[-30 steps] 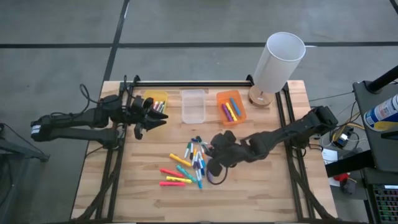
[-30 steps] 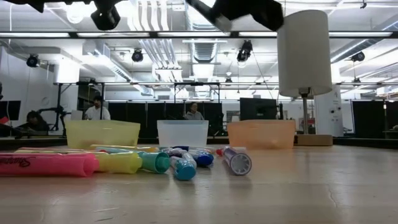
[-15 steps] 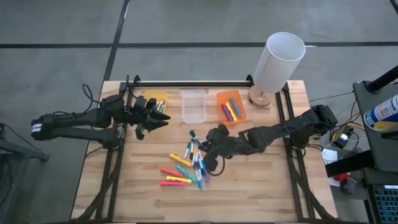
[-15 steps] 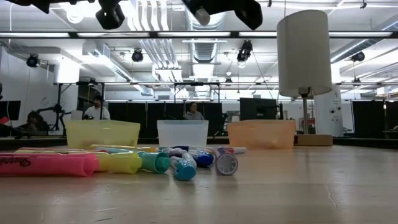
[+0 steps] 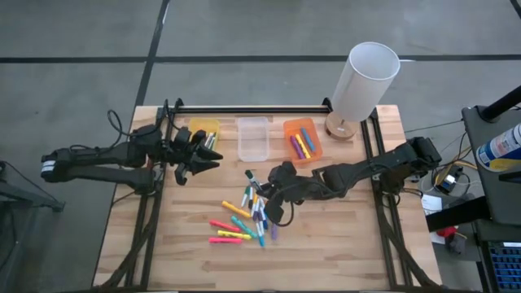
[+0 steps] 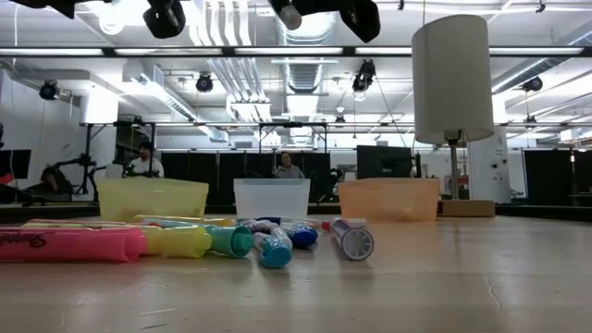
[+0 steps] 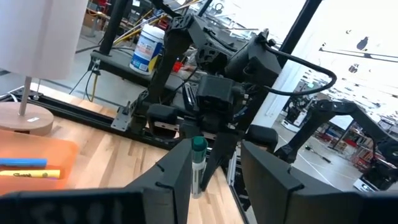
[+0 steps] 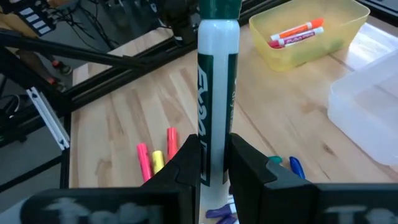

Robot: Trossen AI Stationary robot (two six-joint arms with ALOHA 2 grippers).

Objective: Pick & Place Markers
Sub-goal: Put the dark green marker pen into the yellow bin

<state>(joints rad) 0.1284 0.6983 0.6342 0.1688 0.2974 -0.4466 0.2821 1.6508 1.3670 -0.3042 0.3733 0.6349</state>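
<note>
Wooden table [image 5: 342,244]: markers [image 5: 244,216], bins [image 5: 252,138], lamp [image 5: 362,85]

Four cameras on one table
From overhead we look straight down on the table [image 5: 342,236]; at tabletop height we look level across the markers [image 6: 185,240] into the room; each wrist camera peers close past its own fingers, and both share the green-capped marker [image 8: 216,93] with the overhead view

Three small plastic bins stand beside the white cylindrical lamp [image 5: 365,81]: one yellow [image 5: 203,128], one clear [image 5: 252,139], one orange [image 5: 302,140]. Two markers lie in the yellow bin, three in the orange.
</note>
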